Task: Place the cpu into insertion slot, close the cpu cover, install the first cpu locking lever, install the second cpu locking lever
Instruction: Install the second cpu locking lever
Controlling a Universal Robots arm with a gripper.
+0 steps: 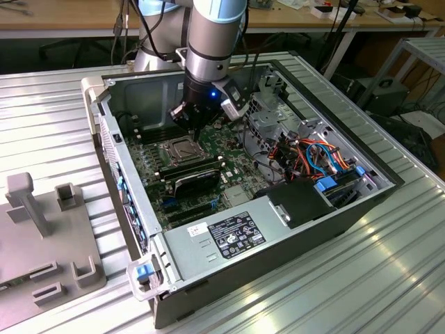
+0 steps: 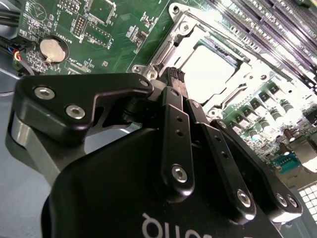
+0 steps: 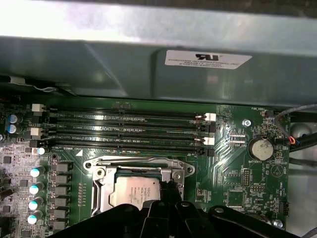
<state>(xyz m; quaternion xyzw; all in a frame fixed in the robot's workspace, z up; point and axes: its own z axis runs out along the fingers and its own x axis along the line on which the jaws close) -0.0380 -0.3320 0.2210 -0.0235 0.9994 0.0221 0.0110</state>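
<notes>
Gripper fingers pressed together, nothing visibly held, tips at corner of cpu cover inside open computer case. Cpu seated in insertion slot; silvery top shows through cover window, so placement judged done, cover apparently down. Locking levers hard to make out; latched state unclear. Gripper body hides near edge of slot.

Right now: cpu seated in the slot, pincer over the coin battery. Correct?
No. The cpu is seated in the insertion slot, but the pincer is at the slot's edge, apart from the coin battery, per the first wrist view.
</notes>
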